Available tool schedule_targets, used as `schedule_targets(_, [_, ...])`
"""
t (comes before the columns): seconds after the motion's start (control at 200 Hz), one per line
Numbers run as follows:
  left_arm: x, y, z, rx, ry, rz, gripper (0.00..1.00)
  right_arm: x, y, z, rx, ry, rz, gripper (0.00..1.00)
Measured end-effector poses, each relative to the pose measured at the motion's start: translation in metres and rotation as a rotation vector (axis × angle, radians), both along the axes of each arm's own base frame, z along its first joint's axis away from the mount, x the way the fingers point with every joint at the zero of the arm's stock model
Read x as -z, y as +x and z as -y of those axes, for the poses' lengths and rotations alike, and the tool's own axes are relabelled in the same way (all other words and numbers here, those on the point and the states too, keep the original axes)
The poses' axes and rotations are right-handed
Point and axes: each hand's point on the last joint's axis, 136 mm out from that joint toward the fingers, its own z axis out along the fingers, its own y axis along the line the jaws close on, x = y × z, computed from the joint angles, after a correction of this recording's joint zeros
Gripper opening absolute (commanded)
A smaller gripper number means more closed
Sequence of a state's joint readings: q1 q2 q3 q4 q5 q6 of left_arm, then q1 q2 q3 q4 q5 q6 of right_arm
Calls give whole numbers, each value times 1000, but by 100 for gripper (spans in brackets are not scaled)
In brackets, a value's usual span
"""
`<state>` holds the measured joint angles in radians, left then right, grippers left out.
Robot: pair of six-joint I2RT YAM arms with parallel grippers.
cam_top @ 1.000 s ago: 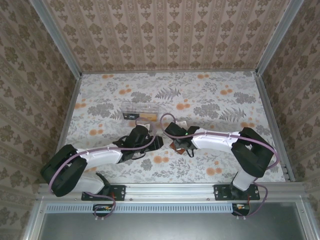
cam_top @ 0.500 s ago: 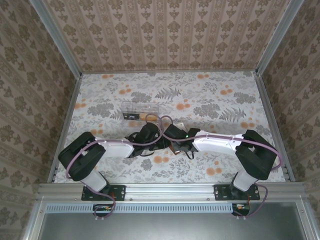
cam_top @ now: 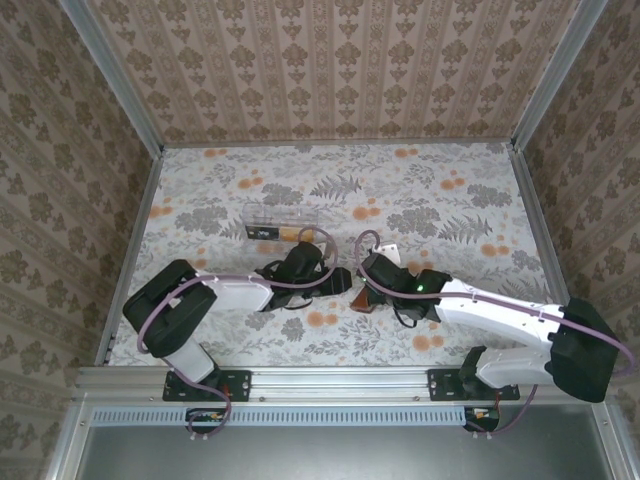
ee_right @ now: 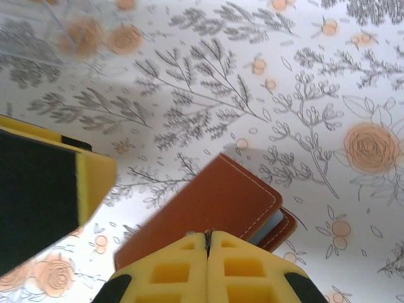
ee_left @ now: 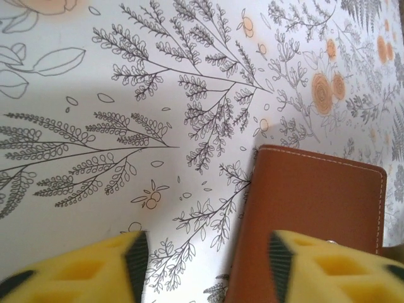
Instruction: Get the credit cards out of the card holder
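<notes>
Flowery paper covers the one counter [cam_top: 450, 190], the biggest thing here. Two robot arms reach over it, the left arm [cam_top: 230, 293] and the right arm [cam_top: 500, 312], and their tips come close near the middle.

The left jaws are spread apart, with bare counter showing in the gap. One of their two yellow fingers [ee_left: 328, 265] is over the edge of the card holder [ee_left: 309, 214]. The right jaws are pressed tight together, just above the same card holder.

One clear plastic box [cam_top: 282, 220] sits a bit farther back, left of the middle.

There is one card holder. It is brown leather and lies flat on the counter between the two sets of jaws. It is folded, and a bit of blue-grey lining peeks out at one side.

Two small flat things lie in the box, one dark [cam_top: 262, 232] and one orange-tan [cam_top: 292, 234]. They are too small to tell if they are the credit cards.
</notes>
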<state>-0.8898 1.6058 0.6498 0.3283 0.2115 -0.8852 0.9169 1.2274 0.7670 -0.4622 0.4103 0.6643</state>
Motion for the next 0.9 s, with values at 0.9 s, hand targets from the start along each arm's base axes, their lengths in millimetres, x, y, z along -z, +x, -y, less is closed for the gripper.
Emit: schedule_targets(0.9, [-39, -1, -24, -13, 32, 113, 64, -1, 2, 32, 51, -7, 25, 0])
